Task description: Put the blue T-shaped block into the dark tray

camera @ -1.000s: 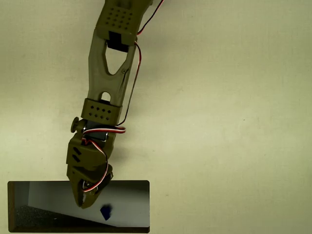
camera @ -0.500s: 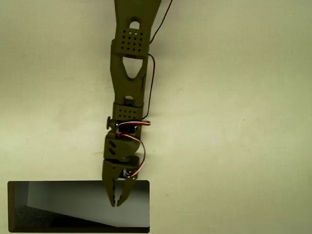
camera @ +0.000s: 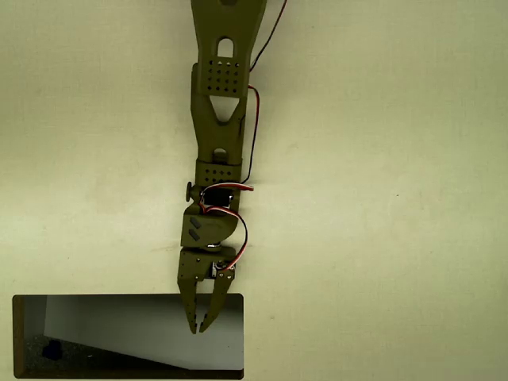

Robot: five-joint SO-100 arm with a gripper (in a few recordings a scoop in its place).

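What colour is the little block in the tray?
Blue: the blue T-shaped block lies in the dark tray, seen in the overhead view.

dark tray (camera: 16,333) wholly in view, just above bottom edge

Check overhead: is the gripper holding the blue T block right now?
No. The blue T-shaped block lies on the floor of the dark tray, far left of the gripper, which grips nothing.

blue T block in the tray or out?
In. The blue T-shaped block lies on the black floor at the left end of the dark tray, apart from the gripper, whose fingers hang over the tray's right part.
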